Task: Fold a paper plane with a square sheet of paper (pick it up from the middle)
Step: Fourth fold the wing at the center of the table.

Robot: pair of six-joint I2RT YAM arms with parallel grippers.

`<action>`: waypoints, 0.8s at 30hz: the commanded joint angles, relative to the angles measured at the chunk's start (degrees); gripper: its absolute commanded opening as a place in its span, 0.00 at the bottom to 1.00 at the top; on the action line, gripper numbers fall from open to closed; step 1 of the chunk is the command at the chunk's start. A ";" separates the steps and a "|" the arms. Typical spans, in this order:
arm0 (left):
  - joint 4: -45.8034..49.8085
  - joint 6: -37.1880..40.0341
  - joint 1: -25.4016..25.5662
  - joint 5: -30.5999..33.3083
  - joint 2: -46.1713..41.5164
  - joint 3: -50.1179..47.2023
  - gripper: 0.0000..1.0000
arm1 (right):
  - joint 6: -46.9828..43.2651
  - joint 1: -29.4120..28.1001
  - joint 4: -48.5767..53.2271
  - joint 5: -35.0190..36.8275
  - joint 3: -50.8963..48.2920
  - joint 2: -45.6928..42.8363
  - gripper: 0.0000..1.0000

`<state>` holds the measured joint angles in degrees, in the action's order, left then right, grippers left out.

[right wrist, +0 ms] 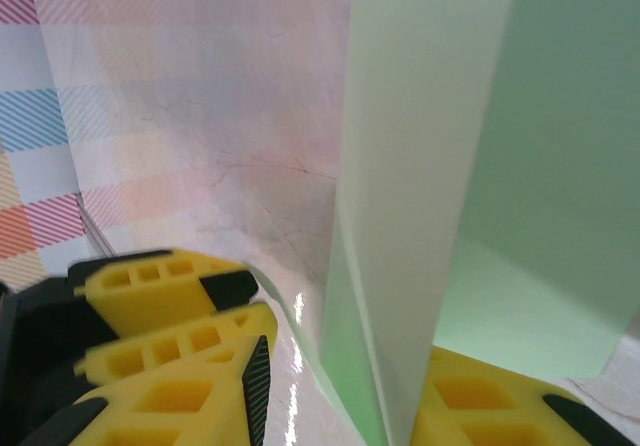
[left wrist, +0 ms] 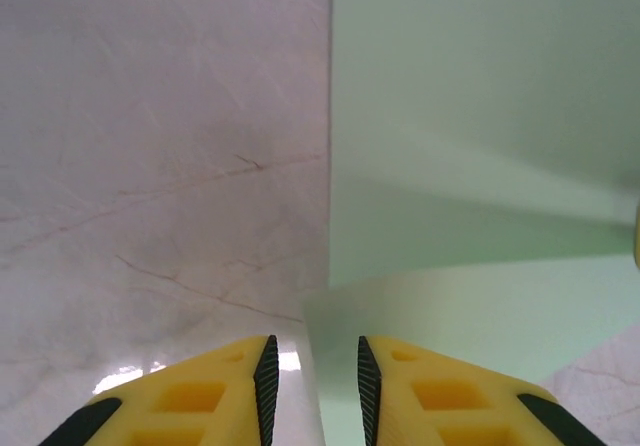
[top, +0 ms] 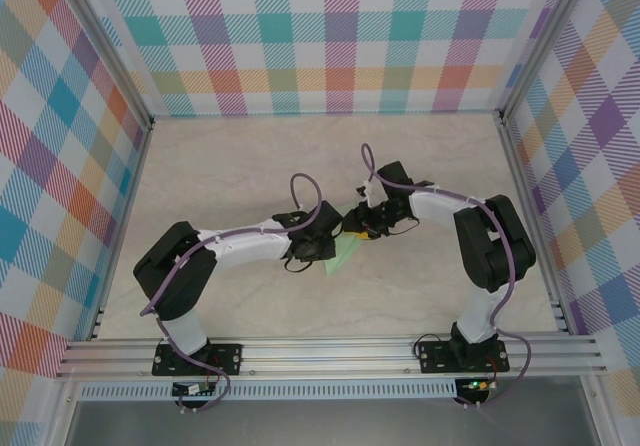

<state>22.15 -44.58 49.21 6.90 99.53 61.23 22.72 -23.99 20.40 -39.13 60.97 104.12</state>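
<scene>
The square sheet of paper [top: 345, 254] is pale mint green and lies folded on the table between the two arms. My left gripper [top: 332, 244] comes at it from the left. In the left wrist view, the left gripper [left wrist: 312, 351] is open. The paper's [left wrist: 480, 166] left edge runs into the gap between its pads. My right gripper [top: 358, 230] meets it from the right. In the right wrist view, the right gripper [right wrist: 350, 351] is open around upright creased layers of the paper [right wrist: 420, 166], which stand against its right finger [right wrist: 480, 406] and clear of the left pad. The left gripper's fingers [right wrist: 160, 291] show just beside it.
The pale marble-pattern table [top: 250, 166] is enclosed by checked walls [top: 320, 36] at the back and both sides. An aluminium rail [top: 330, 351] carries the arm bases at the near edge. Purple cables [top: 305, 181] loop above both wrists.
</scene>
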 commanded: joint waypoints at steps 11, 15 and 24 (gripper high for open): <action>0.38 0.79 -1.65 -3.65 2.96 3.34 0.27 | -8.71 0.26 4.09 -3.65 1.86 1.87 0.35; 0.31 0.79 -1.69 -3.59 3.56 3.87 0.27 | -9.80 0.14 5.06 -3.32 2.56 3.06 0.33; 1.48 1.17 -1.67 -2.17 0.90 3.48 0.28 | -5.77 0.17 1.86 -1.75 1.53 3.46 0.15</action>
<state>22.33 -44.10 47.86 3.92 102.80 63.99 15.97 -23.99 23.83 -40.53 62.37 107.35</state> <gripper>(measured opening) 0.281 0.164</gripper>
